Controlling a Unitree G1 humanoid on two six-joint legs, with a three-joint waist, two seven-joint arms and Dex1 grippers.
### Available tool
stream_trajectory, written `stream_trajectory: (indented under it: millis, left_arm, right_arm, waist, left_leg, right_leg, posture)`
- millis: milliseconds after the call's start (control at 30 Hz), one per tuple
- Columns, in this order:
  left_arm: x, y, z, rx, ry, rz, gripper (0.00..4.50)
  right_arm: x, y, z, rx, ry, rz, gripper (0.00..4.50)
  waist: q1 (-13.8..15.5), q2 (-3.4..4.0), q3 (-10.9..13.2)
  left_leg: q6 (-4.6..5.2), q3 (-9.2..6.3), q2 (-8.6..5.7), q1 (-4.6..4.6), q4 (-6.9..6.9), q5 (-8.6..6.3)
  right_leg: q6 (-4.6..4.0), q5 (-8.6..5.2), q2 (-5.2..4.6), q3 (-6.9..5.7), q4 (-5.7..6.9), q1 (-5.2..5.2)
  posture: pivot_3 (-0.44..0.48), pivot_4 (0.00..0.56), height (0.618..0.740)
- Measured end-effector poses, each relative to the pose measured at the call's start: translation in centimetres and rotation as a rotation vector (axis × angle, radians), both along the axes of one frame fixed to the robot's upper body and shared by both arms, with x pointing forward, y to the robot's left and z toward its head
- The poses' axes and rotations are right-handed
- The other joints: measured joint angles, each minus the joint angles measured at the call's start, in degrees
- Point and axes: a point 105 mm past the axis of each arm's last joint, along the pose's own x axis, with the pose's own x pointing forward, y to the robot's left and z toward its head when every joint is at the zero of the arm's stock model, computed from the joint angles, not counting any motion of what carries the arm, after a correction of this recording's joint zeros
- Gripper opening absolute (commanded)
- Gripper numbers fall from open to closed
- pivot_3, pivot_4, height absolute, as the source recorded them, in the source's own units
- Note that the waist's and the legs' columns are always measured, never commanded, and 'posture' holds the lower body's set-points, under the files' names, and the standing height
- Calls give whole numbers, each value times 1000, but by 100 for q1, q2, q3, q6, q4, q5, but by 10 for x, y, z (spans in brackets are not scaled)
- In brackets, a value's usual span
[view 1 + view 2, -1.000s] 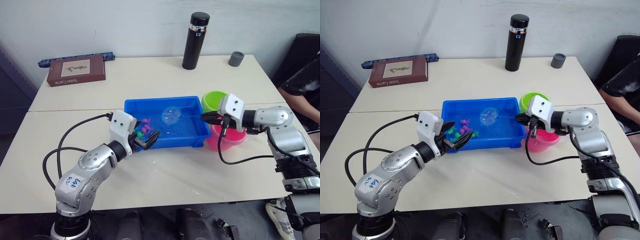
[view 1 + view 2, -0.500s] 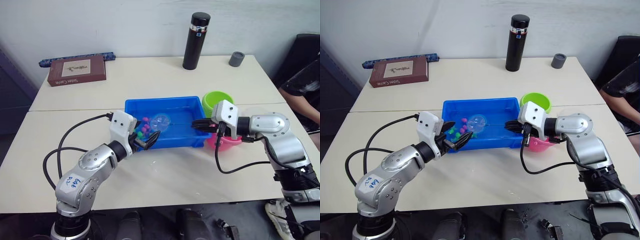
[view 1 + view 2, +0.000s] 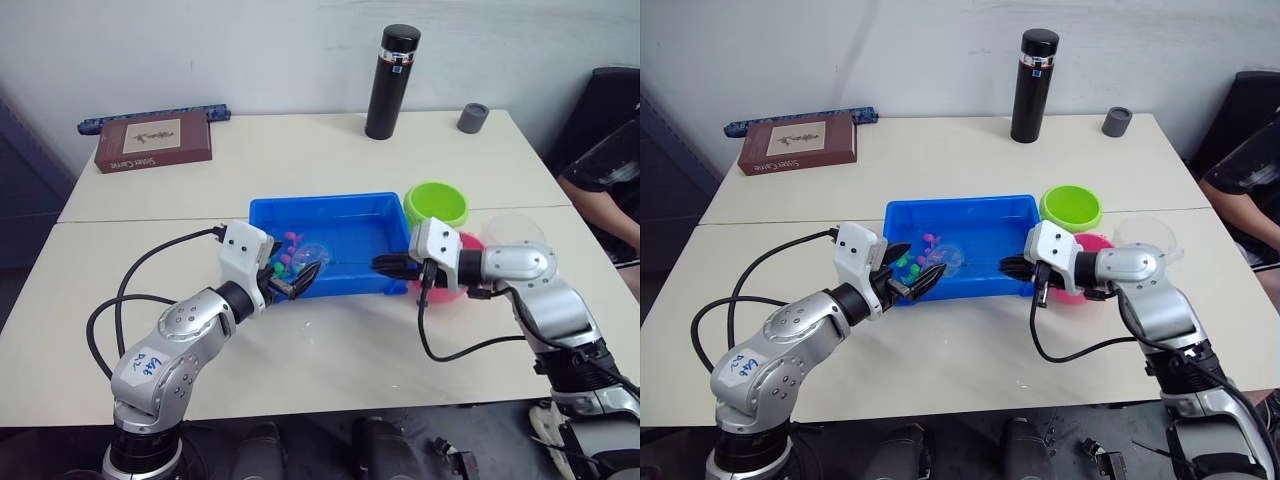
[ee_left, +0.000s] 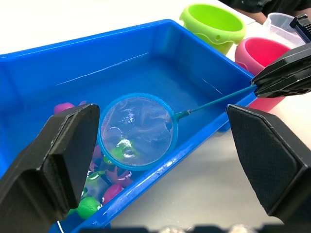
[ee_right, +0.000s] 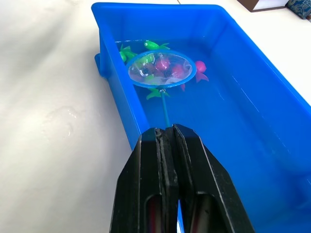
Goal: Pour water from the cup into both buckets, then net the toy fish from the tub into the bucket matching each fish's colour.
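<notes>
The blue tub (image 3: 340,205) sits mid-table with water in it. Pink and green toy fish (image 3: 285,262) cluster in its near left corner. My right gripper (image 3: 385,265) is shut on the thin handle of the net. The net's light blue hoop (image 4: 137,132) lies low over the fish cluster, with fish showing through the mesh (image 5: 162,69). My left gripper (image 3: 300,280) is open at the tub's near left corner, holding nothing. Right of the tub stand the green bucket (image 3: 436,203) and the pink bucket (image 3: 452,288), and the clear cup (image 3: 512,230) stands beside them.
A tall black flask (image 3: 391,80) and a small grey cup (image 3: 473,117) stand at the back of the table. A brown book (image 3: 153,141) lies at the back left. A person's arm (image 3: 605,170) shows at the right edge.
My right gripper has moved left along the tub's near side, carrying the net hoop from the middle of the tub down onto the fish cluster. The left arm has stayed put.
</notes>
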Motion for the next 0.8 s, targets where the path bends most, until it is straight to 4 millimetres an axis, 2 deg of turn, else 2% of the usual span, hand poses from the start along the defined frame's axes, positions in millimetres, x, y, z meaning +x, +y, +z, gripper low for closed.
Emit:
stream_trajectory:
  millis: [667, 800]
  left_arm:
    - [0, 1, -1, -3, 5, 10, 4484]
    - [0, 1, -2, -3, 6, 10, 4484]
  right_arm:
    - [-1, 13, -10, -4, 0, 38, 0]
    - [3, 10, -16, -8, 7, 26, 0]
  waist:
    - [-3, 0, 0]
    - [-2, 0, 0]
  left_leg:
    - [0, 0, 0, 0, -1, 0]
    - [0, 0, 0, 0, -1, 0]
  right_leg:
    - [0, 0, 0, 0, 0, 0]
    - [-1, 0, 0, 0, -1, 0]
  posture:
    - [0, 150, 740]
    - [0, 150, 740]
